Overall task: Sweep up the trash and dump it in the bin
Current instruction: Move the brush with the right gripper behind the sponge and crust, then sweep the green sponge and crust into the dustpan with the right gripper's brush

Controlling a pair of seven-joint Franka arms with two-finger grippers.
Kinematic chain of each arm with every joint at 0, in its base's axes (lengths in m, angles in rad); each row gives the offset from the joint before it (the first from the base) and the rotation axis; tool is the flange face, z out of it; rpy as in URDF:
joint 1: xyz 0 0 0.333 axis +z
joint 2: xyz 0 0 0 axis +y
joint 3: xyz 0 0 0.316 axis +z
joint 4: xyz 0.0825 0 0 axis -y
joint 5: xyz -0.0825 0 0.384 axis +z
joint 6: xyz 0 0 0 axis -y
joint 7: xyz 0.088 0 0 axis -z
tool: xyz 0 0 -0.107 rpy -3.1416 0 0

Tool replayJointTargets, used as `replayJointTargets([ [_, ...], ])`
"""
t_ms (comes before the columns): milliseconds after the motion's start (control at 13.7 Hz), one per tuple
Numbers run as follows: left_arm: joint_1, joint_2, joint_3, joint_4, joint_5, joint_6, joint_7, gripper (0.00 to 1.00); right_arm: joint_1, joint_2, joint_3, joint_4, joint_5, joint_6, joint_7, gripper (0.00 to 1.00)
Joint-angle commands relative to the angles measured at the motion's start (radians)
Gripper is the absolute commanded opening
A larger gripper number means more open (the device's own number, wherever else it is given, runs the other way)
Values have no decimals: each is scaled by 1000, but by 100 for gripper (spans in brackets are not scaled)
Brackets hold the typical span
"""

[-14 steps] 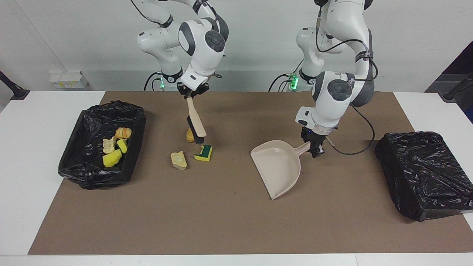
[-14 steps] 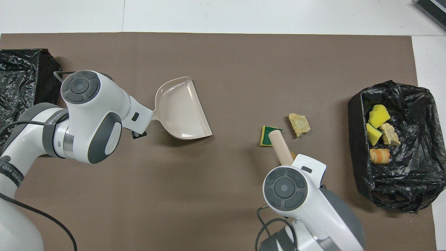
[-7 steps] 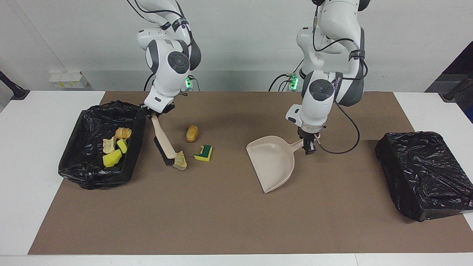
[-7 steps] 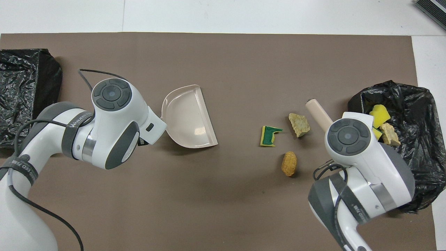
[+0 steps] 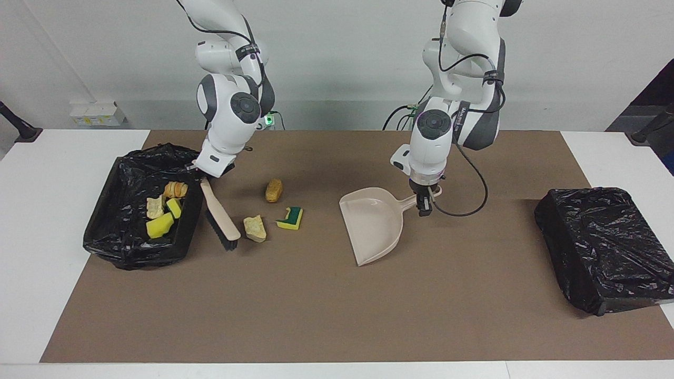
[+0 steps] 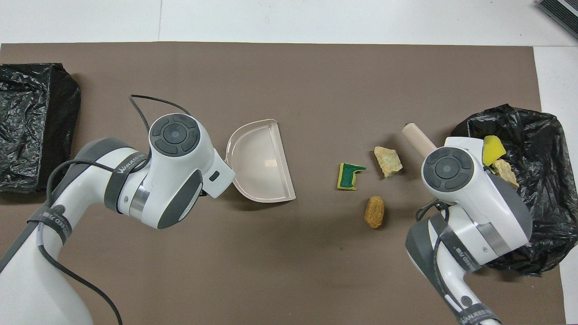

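Three scraps of trash lie on the brown mat: a green-and-yellow sponge, a tan chunk and an orange bread piece. Several more scraps lie in the black-lined bin. My right gripper is shut on a beige brush, whose bristles are down between the bin and the tan chunk. My left gripper is shut on the handle of a beige dustpan, whose mouth faces the scraps.
A box wrapped in black plastic stands at the left arm's end of the mat. White table edges border the mat. A cable loops from the left wrist.
My right gripper swung the brush from the bread piece over to the bin side of the tan chunk. My left gripper slid the dustpan toward the scraps.
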Motion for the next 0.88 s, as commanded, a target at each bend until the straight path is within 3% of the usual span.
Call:
replayJointTargets([
  [0,-30,-38,12,-50,21,2,0,0,-6,41,16,10,57,14,51,0],
  [439,-46,-43,12,-64,23,18,-2,0,35,47,18,-64,388,37,85,0],
  [805,-43,-51,10,-76,21,18,-2,0,182,76,18,-52,624,90,163,0],
])
